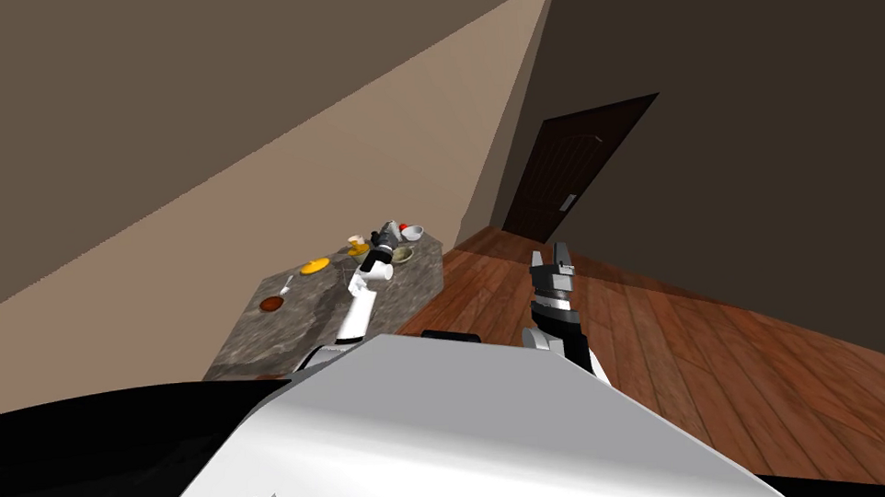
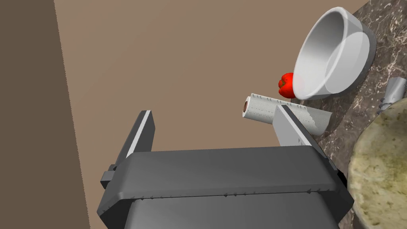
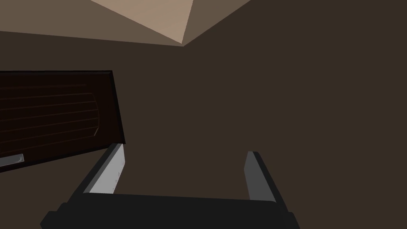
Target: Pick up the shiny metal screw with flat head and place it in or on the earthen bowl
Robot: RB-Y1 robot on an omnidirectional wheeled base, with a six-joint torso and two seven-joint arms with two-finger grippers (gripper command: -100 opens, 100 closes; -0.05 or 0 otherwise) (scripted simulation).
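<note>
The screw is a short grey threaded piece lying on the marble tabletop, between a white bowl and the mottled olive-tan earthen bowl; the picture's edge cuts part of it off. My left gripper hovers open beside both, with nothing between its fingers, and one finger is close to the earthen bowl's rim. From the head, the left gripper reaches over the table's far end by the earthen bowl. My right gripper is raised off the table over the floor, open and empty.
A paper towel roll and a red pepper lie just past the left fingers. Nearer on the table are a brown bowl, a spoon, a yellow item and a cup. A dark door is ahead on the right.
</note>
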